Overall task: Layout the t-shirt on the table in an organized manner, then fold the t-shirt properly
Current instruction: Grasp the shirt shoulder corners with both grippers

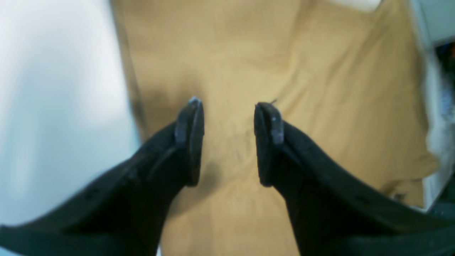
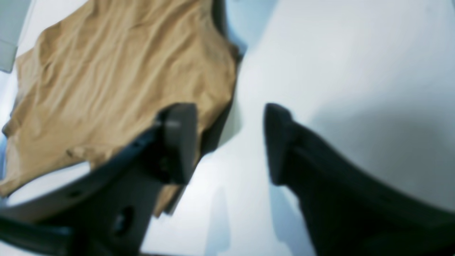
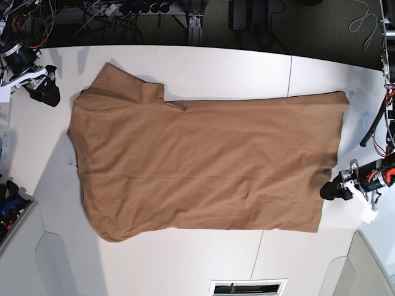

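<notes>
The tan-brown t-shirt (image 3: 203,166) lies flat and lengthwise across the white table (image 3: 216,61), sleeve end at the left and hem at the right. My left gripper (image 3: 332,191) is at the shirt's right edge near the front corner. In the left wrist view it (image 1: 230,103) stands open well above the cloth (image 1: 249,53), with nothing between its fingers. My right gripper (image 3: 47,92) is at the far left, off the shirt near the upper sleeve. In the right wrist view it (image 2: 229,110) is open over bare table (image 2: 337,71), with the shirt (image 2: 117,71) to its left.
A thin dark seam (image 3: 290,74) crosses the tabletop. Cables and equipment (image 3: 142,9) crowd the floor behind the far edge. Grey panels (image 3: 55,259) sit at the front corners and a vent (image 3: 248,287) at the front edge.
</notes>
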Controlling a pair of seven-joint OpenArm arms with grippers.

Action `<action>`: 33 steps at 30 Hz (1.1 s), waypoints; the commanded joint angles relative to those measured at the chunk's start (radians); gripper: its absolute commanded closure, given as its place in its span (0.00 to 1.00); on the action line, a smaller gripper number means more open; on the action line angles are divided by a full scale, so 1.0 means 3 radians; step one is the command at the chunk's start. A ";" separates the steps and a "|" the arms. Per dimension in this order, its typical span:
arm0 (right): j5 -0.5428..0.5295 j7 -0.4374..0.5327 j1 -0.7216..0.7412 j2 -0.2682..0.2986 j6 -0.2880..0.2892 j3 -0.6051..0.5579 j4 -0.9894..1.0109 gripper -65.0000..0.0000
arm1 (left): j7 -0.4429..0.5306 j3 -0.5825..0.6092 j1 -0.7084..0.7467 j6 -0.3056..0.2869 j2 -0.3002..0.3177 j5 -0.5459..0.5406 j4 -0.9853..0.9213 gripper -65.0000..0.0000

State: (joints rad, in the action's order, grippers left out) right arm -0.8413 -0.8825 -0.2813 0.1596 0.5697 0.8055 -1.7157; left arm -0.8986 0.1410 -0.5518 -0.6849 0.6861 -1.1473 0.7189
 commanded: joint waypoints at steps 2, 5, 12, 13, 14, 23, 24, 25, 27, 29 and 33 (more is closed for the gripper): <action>-0.0070 0.0050 -0.0056 -0.0008 0.0024 0.0011 -0.0055 0.49 | -0.0094 -0.0048 -0.0051 -0.0044 0.0151 -0.0215 0.0050 0.59; -0.0075 0.0048 -0.0131 -0.0092 0.0024 -0.0014 -0.0052 0.49 | -0.0188 -0.0048 0.0071 -0.0044 0.0286 -0.0449 0.0050 0.56; 0.0160 0.0090 -0.0192 -0.0109 0.0020 -0.0458 -0.0027 0.49 | -0.0350 -0.0051 0.0478 -0.0044 0.0394 -0.0664 0.0050 0.50; 0.0212 0.0113 -0.0191 -0.0109 0.0019 -0.0542 -0.0009 0.49 | -0.0350 -0.0061 0.0538 -0.0044 0.0394 -0.0664 0.0050 0.50; 0.0263 0.0141 -0.0191 -0.0109 0.0004 -0.0617 0.0014 0.49 | -0.0350 -0.0070 0.0589 -0.0044 0.0392 -0.0664 0.0050 0.50; 0.0313 0.0263 -0.0188 -0.0109 -0.0029 -0.0842 0.0130 0.49 | -0.0322 -0.0085 0.0734 -0.0044 0.0392 -0.0563 0.0050 0.50; 0.0313 0.0272 -0.0182 -0.0111 -0.0029 -0.0842 0.0130 0.49 | -0.0309 -0.0085 0.0735 -0.0044 0.0392 -0.0529 0.0050 0.50; 0.0314 0.0273 -0.0169 -0.0111 -0.0029 -0.0842 0.0132 0.49 | -0.0308 -0.0085 0.0735 -0.0044 0.0392 -0.0516 0.0050 0.50; 0.0342 0.0273 -0.0132 -0.0130 -0.0029 -0.0842 0.0135 0.49 | -0.0309 -0.0085 0.0734 -0.0044 0.0392 -0.0512 0.0050 0.50; 0.0422 0.0273 -0.0097 -0.0173 -0.0029 -0.0842 0.0136 0.49 | -0.0312 -0.0085 0.0743 -0.0044 0.0395 -0.0510 0.0050 0.50; 0.0450 0.0326 -0.0088 -0.0210 -0.0029 -0.0861 0.0175 0.49 | -0.0310 -0.0085 0.0772 -0.0044 0.0402 -0.0498 0.0050 0.50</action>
State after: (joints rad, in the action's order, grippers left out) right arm -0.7094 -0.7853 -0.3054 0.0879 0.5606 0.5465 -1.6554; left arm -0.9958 0.1238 -0.3073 -0.6865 0.7788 -1.2984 0.7219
